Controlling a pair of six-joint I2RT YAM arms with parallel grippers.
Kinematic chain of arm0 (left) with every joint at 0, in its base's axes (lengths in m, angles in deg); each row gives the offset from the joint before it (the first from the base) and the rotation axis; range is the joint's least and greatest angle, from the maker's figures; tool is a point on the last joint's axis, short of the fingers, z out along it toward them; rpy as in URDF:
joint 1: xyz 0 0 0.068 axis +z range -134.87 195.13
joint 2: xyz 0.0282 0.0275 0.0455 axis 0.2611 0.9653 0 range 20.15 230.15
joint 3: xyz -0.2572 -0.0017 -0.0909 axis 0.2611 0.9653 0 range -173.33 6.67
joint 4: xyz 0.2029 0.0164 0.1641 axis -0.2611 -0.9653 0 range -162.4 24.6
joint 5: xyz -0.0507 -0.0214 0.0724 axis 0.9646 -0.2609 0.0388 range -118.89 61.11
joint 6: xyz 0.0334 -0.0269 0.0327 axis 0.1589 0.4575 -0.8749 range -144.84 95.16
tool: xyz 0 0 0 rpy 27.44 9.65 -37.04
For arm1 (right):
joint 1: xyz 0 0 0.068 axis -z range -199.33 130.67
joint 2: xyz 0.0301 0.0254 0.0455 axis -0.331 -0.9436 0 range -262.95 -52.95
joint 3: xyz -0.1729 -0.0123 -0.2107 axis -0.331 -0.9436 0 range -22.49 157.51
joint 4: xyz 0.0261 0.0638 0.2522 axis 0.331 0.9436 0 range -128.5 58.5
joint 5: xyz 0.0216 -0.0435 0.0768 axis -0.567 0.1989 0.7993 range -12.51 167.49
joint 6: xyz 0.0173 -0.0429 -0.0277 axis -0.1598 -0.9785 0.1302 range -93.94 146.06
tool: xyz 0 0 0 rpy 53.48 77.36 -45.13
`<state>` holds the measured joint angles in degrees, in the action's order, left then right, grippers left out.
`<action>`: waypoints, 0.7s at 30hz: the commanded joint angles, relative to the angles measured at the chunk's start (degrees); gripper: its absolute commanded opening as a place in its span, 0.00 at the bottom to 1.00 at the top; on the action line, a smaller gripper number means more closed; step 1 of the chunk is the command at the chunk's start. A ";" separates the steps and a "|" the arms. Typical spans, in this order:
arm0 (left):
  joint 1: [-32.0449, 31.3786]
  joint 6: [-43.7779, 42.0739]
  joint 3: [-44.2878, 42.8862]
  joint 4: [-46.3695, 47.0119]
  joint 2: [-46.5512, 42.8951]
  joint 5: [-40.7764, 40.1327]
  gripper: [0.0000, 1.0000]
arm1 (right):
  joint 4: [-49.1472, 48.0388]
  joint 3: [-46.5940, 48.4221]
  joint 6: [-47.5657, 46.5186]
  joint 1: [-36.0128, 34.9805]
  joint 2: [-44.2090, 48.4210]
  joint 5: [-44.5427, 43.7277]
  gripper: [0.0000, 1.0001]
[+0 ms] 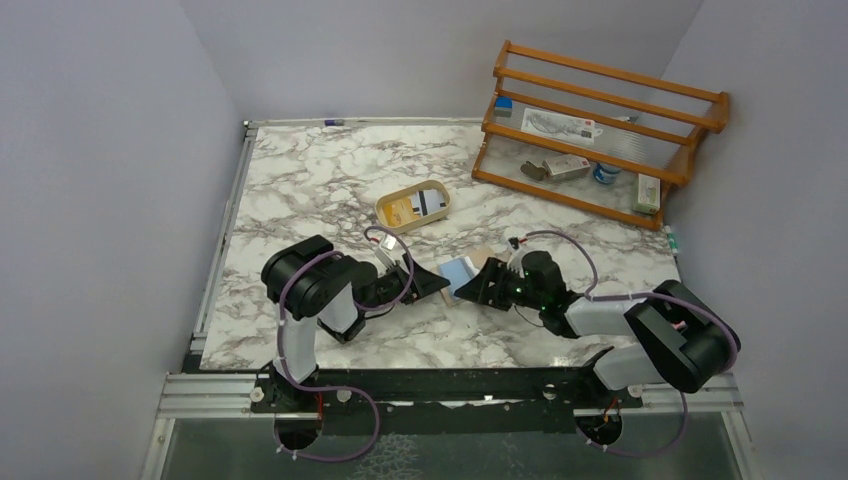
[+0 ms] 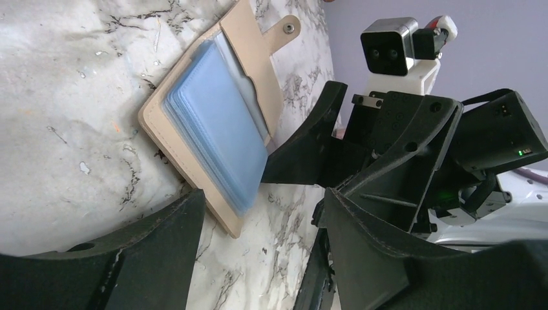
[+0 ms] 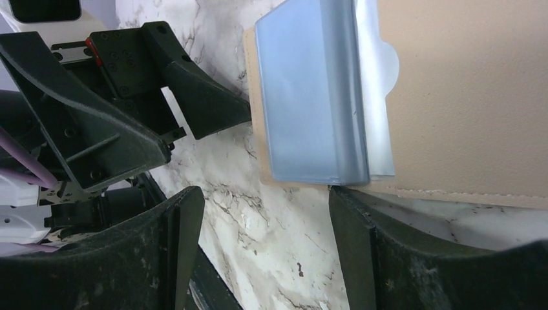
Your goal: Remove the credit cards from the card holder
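Observation:
The card holder [image 1: 484,257], a tan bifold, lies open on the marble between my two grippers. A stack of light blue plastic sleeves [image 1: 459,271] sits on its left half. In the left wrist view the card holder [image 2: 158,123] lies ahead with the plastic sleeves stacked on it and its snap tab [image 2: 284,29] at the far end. My left gripper [image 2: 263,205] is open over bare marble at the holder's near corner. In the right wrist view my right gripper [image 3: 266,197] is open, one fingertip [image 3: 342,200] just at the edge of the plastic sleeves [image 3: 313,97].
An oval beige tray [image 1: 390,213] holding cards stands behind the holder. A wooden rack [image 1: 600,130] with small items fills the back right. The two grippers [image 1: 432,279] [image 1: 482,283] face each other closely, fingertips almost meeting over the holder.

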<state>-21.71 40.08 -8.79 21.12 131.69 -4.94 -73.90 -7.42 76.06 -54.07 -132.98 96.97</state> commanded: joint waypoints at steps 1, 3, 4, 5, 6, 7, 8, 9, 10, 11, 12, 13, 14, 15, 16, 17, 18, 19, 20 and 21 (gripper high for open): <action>-1.35 0.71 1.48 0.90 2.86 -3.80 0.69 | 7.20 -2.83 -0.46 0.12 0.19 -0.34 0.77; -1.56 0.94 1.42 1.68 3.60 -4.42 0.69 | 8.83 -2.26 -1.26 0.19 1.76 -0.62 0.77; -1.81 1.03 1.36 2.02 4.08 -4.84 0.69 | 9.68 -1.86 -1.93 0.13 2.17 -0.76 0.77; -2.00 1.07 1.25 2.21 4.57 -5.27 0.69 | 10.22 -1.47 -2.37 0.19 2.15 -0.71 0.77; -2.19 1.01 1.09 2.24 5.05 -5.88 0.69 | 10.15 -1.33 -2.59 0.14 1.92 -0.52 0.77; -2.47 0.95 0.93 2.23 5.65 -6.60 0.69 | 9.72 -1.40 -2.55 0.15 1.40 -0.22 0.77; -2.78 0.91 0.76 2.20 6.21 -7.34 0.68 | 9.02 -1.51 -2.35 0.15 0.81 0.17 0.77; -2.99 0.97 0.66 2.24 6.83 -8.11 0.68 | 8.27 -1.67 -2.04 0.17 0.06 0.54 0.77; -3.23 0.99 0.66 2.25 7.19 -8.91 0.67 | 7.32 -1.93 -1.64 0.15 -0.70 0.96 0.77; -3.46 0.88 0.69 2.24 7.47 -10.32 0.66 | 6.42 -2.16 -1.13 0.18 -1.38 1.36 0.77; -3.76 0.76 0.77 2.14 7.68 -11.14 0.65 | 5.53 -2.37 -0.75 0.15 -1.97 1.87 0.77; -3.97 0.73 0.78 1.85 7.67 -11.80 0.63 | 4.88 -2.43 -0.51 0.16 -2.50 2.28 0.77; -4.09 0.79 0.79 1.22 7.53 -12.62 0.62 | 4.60 -2.42 -0.47 0.16 -2.92 2.52 0.77; -4.26 0.77 0.85 0.22 7.16 -13.38 0.61 | 4.60 -2.35 -0.43 0.15 -3.05 2.63 0.77; -4.37 0.62 0.87 -1.12 6.66 -14.06 0.61 | 4.99 -2.26 -0.57 0.15 -2.66 2.58 0.77; -4.48 0.37 0.99 -2.63 5.85 -14.80 0.61 | 5.65 -2.10 -0.67 0.19 -1.98 2.26 0.77; -4.58 -0.02 1.11 -4.03 4.91 -15.46 0.61 | 6.93 -1.88 -0.94 0.14 -0.95 1.69 0.77; -4.64 -0.32 1.28 -5.63 3.96 -16.19 0.61 | 8.57 -1.51 -1.30 0.15 0.62 0.86 0.77; -4.64 -0.66 1.39 -7.09 2.94 -16.69 0.61 | 10.81 -0.82 -2.16 0.19 2.71 -0.32 0.78; -4.67 -1.02 1.48 -8.64 2.05 -17.15 0.61 | 14.63 0.11 -3.20 0.29 5.11 -1.63 0.78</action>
<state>-25.90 43.32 -9.86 22.01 134.08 -16.07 -73.90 -7.88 76.00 -54.10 -132.39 99.09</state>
